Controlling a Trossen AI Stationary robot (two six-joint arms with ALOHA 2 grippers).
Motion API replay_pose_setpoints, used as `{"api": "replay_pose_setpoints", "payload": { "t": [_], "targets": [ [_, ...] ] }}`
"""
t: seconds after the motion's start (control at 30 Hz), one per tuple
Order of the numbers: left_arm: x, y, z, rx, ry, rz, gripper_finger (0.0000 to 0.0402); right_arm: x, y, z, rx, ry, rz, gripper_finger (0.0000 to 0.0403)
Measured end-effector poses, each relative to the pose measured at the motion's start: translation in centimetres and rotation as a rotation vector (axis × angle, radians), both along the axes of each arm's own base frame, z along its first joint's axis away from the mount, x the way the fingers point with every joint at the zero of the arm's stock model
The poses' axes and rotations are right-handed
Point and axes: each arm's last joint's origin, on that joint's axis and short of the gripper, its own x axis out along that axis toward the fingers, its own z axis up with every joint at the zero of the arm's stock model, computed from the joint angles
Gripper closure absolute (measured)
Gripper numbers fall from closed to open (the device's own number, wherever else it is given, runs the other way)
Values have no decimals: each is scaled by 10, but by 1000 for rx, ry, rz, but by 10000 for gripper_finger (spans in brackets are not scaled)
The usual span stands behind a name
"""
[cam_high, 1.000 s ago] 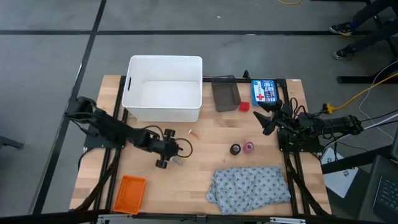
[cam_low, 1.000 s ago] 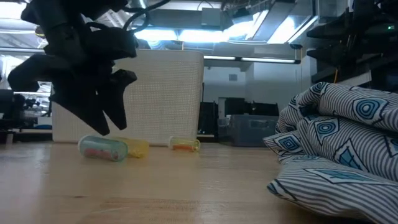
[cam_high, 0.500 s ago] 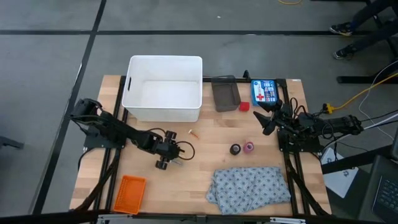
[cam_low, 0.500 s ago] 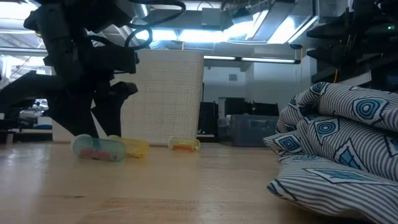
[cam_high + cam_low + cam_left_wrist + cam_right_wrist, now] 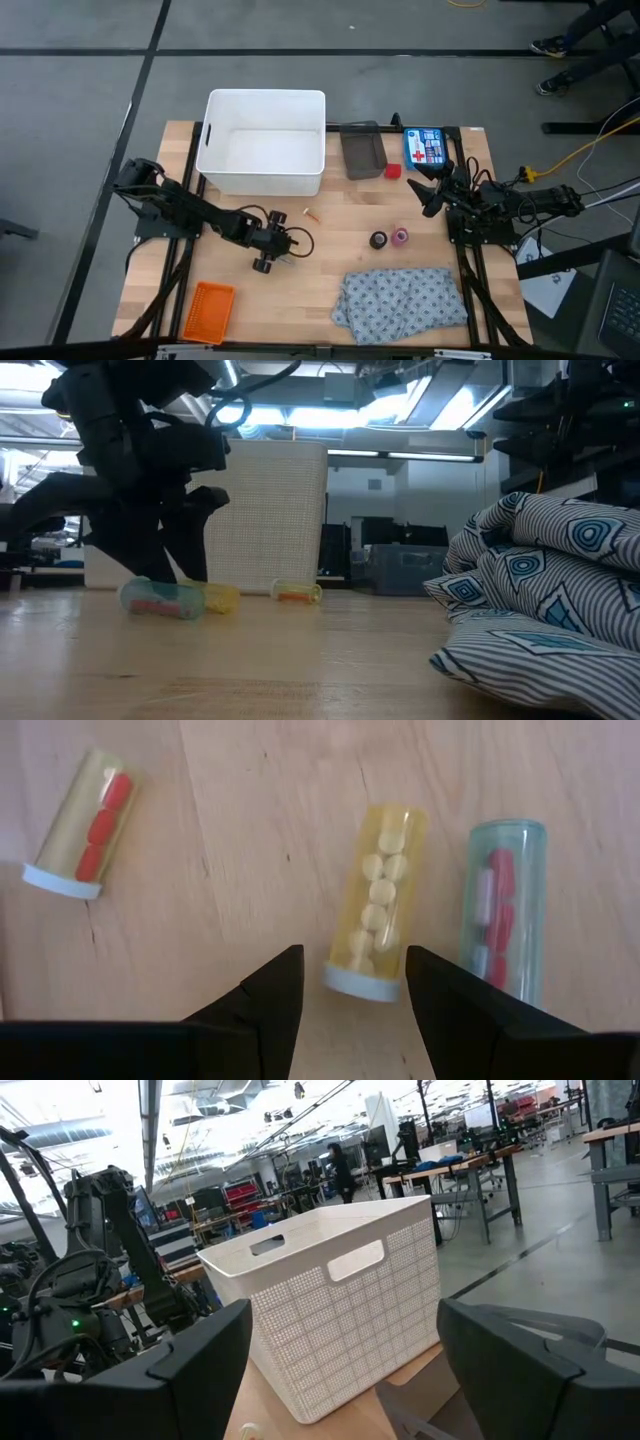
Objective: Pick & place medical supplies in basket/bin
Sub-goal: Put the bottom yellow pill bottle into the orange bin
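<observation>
From above, the left gripper [image 5: 268, 250] reaches low over the middle of the wooden table [image 5: 330, 225], just below the large white plastic tub [image 5: 263, 155], because the small clear pill vials lie there; the flat orange mesh basket [image 5: 207, 311] waits well apart at the table's near left corner, so anything picked up must travel back toward that corner. The right gripper [image 5: 432, 190] rests by the table's right edge near the blue first-aid pouch [image 5: 427, 147], with the dark roll [image 5: 378, 239], pink roll [image 5: 400, 236], small red block [image 5: 393, 170] and grey dotted cloth [image 5: 405, 300] untouched. At table height, the left gripper stands down around the yellow vial, with the blue-tinted vial beside it and a third, clear vial of red capsules [image 5: 297, 594] farther off. The left wrist camera shows its fingers [image 5: 262, 1000] spread and empty, straddling the capped end of the yellow vial of pale tablets [image 5: 377, 901], apparently lined up to close on it. The right wrist camera shows that gripper's fingers [image 5: 195, 1355] wide apart, holding nothing, facing the tub.
</observation>
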Motion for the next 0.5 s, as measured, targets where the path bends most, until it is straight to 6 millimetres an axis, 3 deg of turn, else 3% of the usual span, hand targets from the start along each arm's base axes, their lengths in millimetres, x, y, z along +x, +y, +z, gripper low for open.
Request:
{"api": "replay_pose_setpoints", "payload": {
  "t": [0.5],
  "targets": [
    [-1, 0, 0, -19, 11, 12, 247, 0, 0, 0, 0, 0, -1, 85]
  ]
}}
